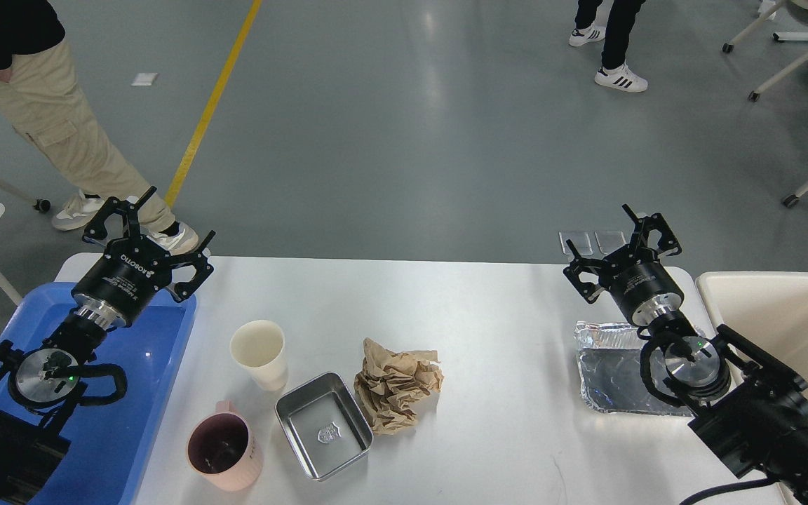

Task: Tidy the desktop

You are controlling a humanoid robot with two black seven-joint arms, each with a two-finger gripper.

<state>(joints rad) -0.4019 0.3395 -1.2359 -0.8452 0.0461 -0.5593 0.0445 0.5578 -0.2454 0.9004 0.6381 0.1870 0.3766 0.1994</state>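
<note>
The white desktop (488, 315) holds a white paper cup (258, 351), a pink mug (225, 452), a small metal tin (323, 424), a crumpled ball of brown paper (397, 393) and an aluminium foil tray (614, 379). My left gripper (165, 226) hangs open and empty over the far end of the blue tray (130, 421), left of the cup. Over the table's far right edge, just beyond the foil tray, my right gripper (604, 230) is also open and empty. My right wrist hides part of the foil tray.
A cream-coloured bin (783, 315) stands at the table's right end. A person in beige trousers (60, 133) stands just behind the far left corner. Another person (614, 42) and wheeled chair legs (790, 63) are further back on the grey floor.
</note>
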